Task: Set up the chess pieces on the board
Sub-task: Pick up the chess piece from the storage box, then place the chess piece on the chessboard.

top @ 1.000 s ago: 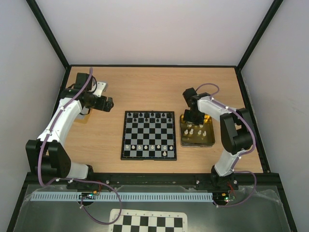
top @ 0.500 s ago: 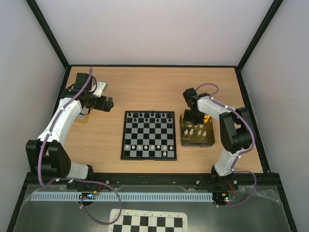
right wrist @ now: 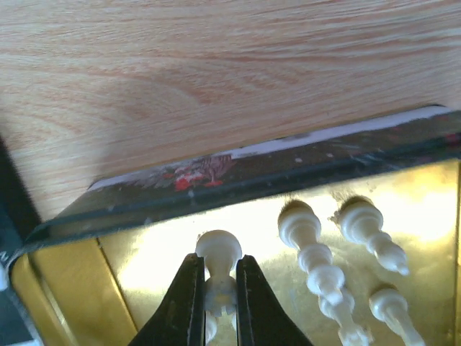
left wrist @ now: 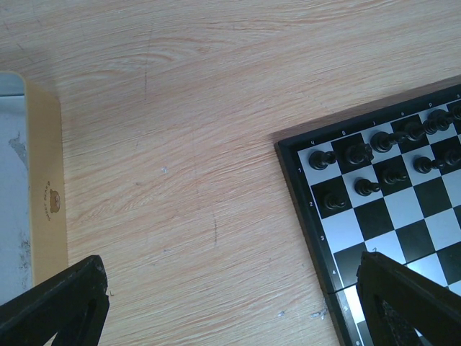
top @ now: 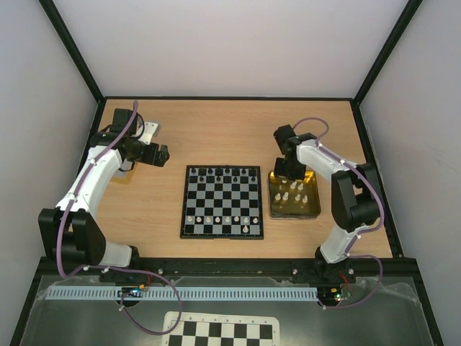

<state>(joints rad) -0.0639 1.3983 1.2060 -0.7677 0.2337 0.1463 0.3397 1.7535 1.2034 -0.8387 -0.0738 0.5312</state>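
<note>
The right end effector point(right wrist: 218, 261) is clamping a cream chess piece point(right wrist: 218, 245), its smooth rounded base showing just beyond the fingertips, inside the gold tray point(right wrist: 130, 288). More cream pieces point(right wrist: 317, 252) are standing just to its right. The board point(top: 222, 202) is sitting well to its left. The left end effector point(left wrist: 230, 295) is hanging with its fingers wide apart over the worktop point(left wrist: 180, 144).

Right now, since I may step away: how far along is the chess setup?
Done: tiny black chessmen stand on the far rows of the black-framed chessboard; a row of cream plastic chessmen stands near its front edge. In hand: the right gripper is shut on one cream piece inside the shiny gold tin tray. Left: several cream pieces wait in that tray. The left gripper hangs open.
</note>
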